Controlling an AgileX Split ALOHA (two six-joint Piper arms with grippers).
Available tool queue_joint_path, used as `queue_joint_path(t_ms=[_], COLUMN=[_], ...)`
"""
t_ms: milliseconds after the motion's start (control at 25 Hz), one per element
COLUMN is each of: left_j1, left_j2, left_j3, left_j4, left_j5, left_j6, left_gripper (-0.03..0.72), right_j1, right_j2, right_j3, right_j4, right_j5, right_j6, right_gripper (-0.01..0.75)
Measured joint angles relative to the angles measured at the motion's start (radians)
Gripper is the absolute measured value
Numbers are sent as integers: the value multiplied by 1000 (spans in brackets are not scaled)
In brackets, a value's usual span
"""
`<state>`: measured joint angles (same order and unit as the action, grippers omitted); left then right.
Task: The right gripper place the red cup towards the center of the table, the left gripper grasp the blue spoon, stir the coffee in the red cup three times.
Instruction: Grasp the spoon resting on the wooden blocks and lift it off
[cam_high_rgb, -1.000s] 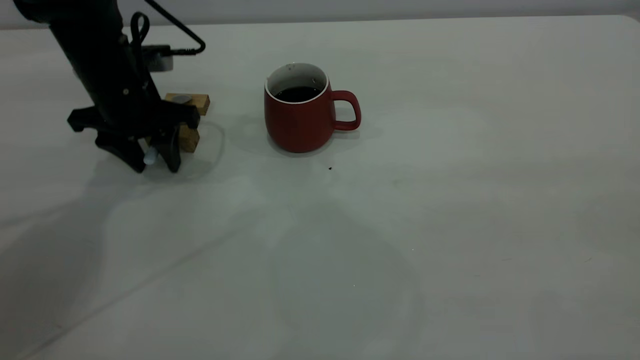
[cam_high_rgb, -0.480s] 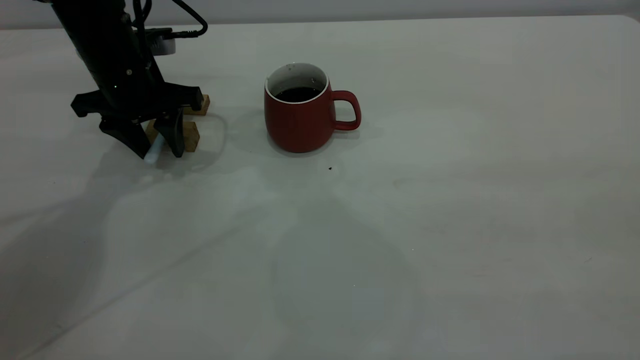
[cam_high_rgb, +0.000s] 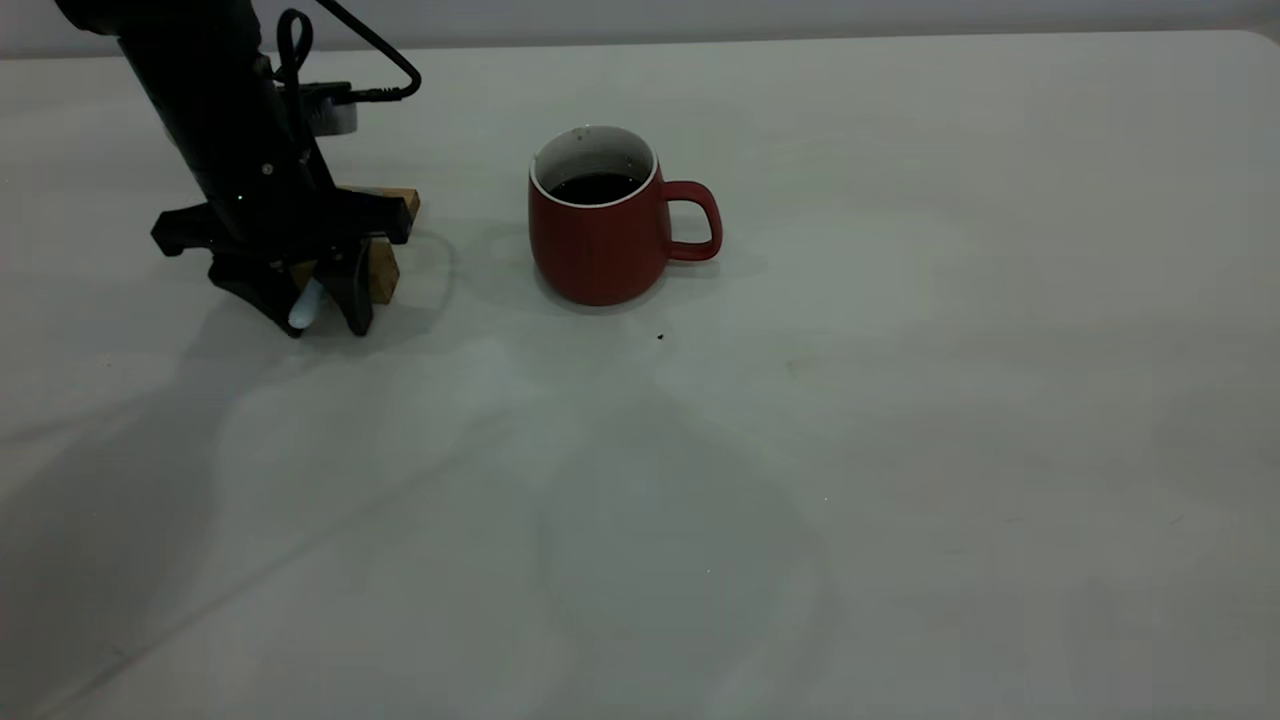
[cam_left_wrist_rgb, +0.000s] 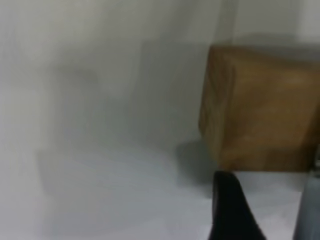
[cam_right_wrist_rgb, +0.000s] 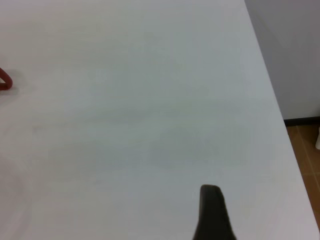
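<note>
The red cup (cam_high_rgb: 600, 235) stands upright near the table's (cam_high_rgb: 800, 450) middle, handle to the right, with dark coffee (cam_high_rgb: 597, 187) inside. My left gripper (cam_high_rgb: 325, 318) is at the far left, pointing down and open. Its fingers (cam_high_rgb: 352, 290) straddle the pale end of the blue spoon (cam_high_rgb: 306, 305), with a gap at each side. The spoon's bowl is hidden behind the arm. In the left wrist view one black finger (cam_left_wrist_rgb: 230, 210) stands apart from the spoon handle (cam_left_wrist_rgb: 310, 200). Only a dark part of my right gripper (cam_right_wrist_rgb: 212, 215) shows, above bare table, well away from the cup's handle (cam_right_wrist_rgb: 4, 80).
Two small wooden blocks sit right behind the left gripper, one (cam_high_rgb: 382, 270) beside its finger, the other (cam_high_rgb: 403, 203) farther back. A tiny black speck (cam_high_rgb: 660, 336) lies in front of the cup. The table's right edge (cam_right_wrist_rgb: 272, 100) and the floor beyond show in the right wrist view.
The left gripper rose a little, then came back down around the spoon's handle, shifting slightly right. The spoon's end stayed about where it was. The cup has not moved.
</note>
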<state>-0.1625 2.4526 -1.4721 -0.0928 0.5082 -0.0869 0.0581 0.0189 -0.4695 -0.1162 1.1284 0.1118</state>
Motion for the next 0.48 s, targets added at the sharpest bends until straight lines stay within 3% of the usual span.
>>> queue_joint_path(t_ms=[160,240,480], left_j1=[0,0,0], left_j2=[0,0,-24], left_j3=[0,0,0], left_j4=[0,0,-51], left_j5=[-1,1,70], left_j6=[-1,-1,-1], left_gripper=[297,138,116], right_j1=[0,0,0], right_j2=[0,0,0], right_j3=[0,0,0], right_j4=[0,0,0], right_j5=[0,0,0], right_j6=[0,0,0], right_gripper=[574,574,574])
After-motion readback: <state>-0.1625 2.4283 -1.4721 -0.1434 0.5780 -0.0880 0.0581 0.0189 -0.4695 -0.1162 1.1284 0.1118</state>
